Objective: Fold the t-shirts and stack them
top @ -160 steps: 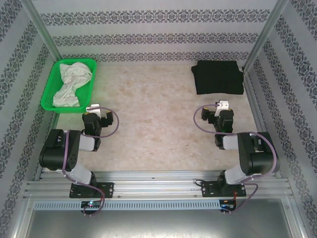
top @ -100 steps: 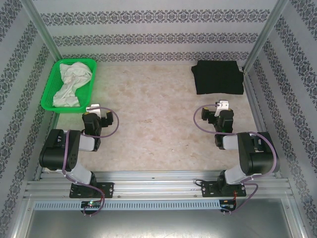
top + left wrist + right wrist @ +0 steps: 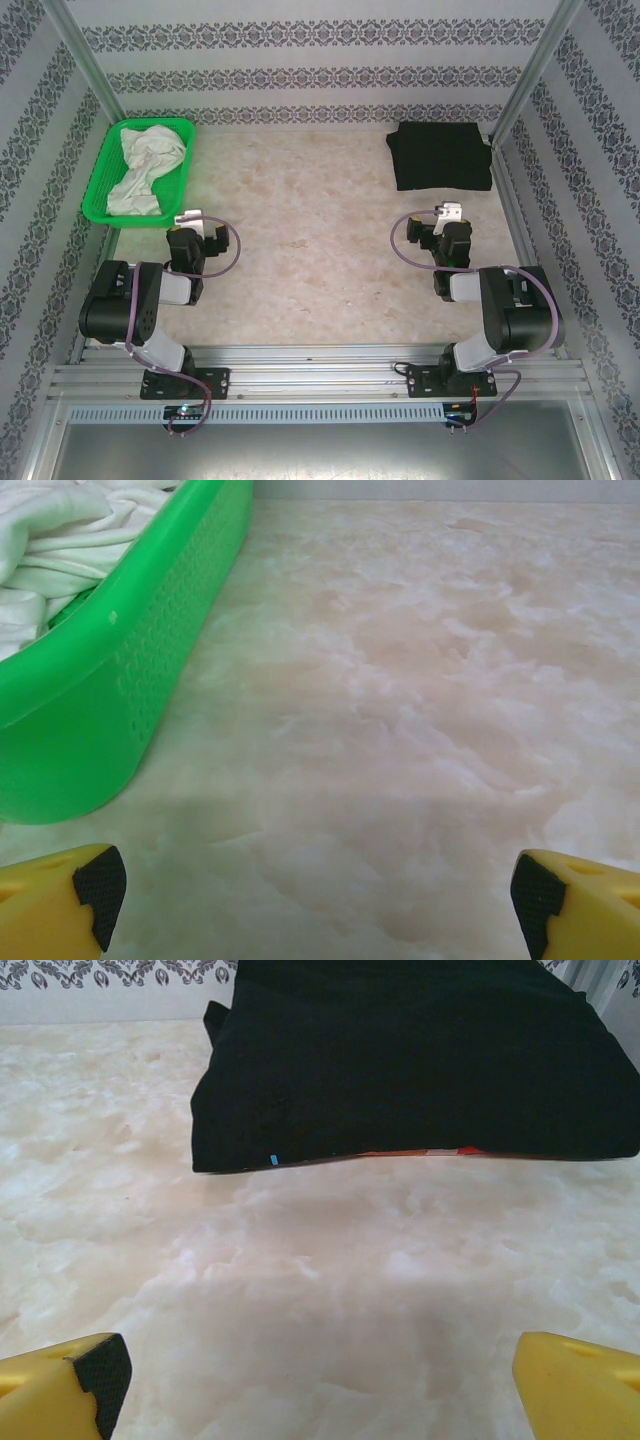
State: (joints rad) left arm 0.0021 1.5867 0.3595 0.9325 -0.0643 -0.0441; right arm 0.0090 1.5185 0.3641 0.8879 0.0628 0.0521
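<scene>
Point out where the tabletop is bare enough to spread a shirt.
The widest bare patch is the middle of the table, bordered by the green basket on the left, the folded black shirt far right, and the left gripper and right gripper on the near side. Crowded: the far-left corner, where the basket holds the crumpled white shirt, and the far-right corner.

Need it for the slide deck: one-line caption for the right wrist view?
Right gripper open over the marbled table, folded black t-shirt lying ahead by the patterned wall.
</scene>
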